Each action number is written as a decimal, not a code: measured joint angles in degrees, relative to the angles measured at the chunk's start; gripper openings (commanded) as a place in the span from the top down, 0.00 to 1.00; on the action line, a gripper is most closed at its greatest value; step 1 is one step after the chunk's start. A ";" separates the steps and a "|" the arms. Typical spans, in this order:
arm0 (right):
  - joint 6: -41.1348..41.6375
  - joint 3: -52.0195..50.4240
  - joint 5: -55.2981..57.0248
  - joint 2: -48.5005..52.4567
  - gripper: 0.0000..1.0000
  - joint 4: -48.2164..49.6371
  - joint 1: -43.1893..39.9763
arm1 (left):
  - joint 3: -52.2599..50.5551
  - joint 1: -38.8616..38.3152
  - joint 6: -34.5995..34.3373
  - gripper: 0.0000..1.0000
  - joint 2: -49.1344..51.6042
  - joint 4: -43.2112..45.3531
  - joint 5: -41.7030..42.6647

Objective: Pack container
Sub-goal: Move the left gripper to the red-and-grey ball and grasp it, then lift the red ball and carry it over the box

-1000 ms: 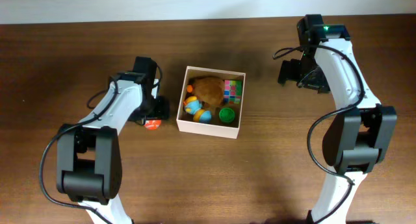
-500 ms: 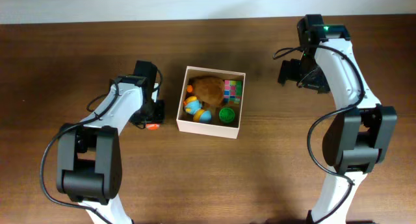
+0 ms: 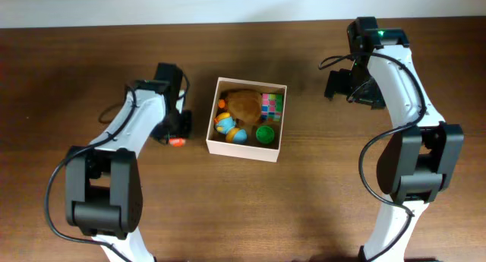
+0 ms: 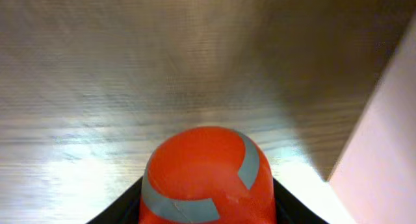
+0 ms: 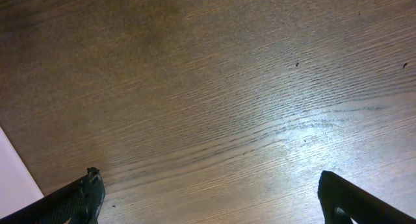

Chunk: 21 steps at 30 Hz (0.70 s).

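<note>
L fingers pinch red ball; R fingers spread wide, wrist pointing down.

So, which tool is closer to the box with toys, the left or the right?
Left. The left tool sits just beside the box, at its left wall, closed on an orange ball. The right tool is open, farther off beyond its right side.

Robot lab: two arms, wooden table.
</note>
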 measured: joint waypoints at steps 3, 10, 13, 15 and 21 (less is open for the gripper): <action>-0.02 0.00 0.00 0.02 0.01 -0.02 0.00 | 4.09 0.00 0.26 0.68 -0.07 -2.21 -0.02; -0.02 0.00 0.00 0.00 0.01 0.00 0.00 | 15.02 -0.48 5.25 0.68 -2.05 -12.04 0.04; -0.02 0.00 0.02 0.00 0.01 0.00 0.00 | 20.22 -2.58 9.55 0.68 -5.35 -14.82 1.36; -0.04 0.00 0.00 0.00 0.01 -0.02 0.00 | 21.57 -4.44 11.80 0.68 -7.45 -15.02 2.62; -0.04 0.00 0.00 0.00 0.01 0.00 0.00 | 22.27 -12.68 18.71 0.68 -11.26 -15.17 5.95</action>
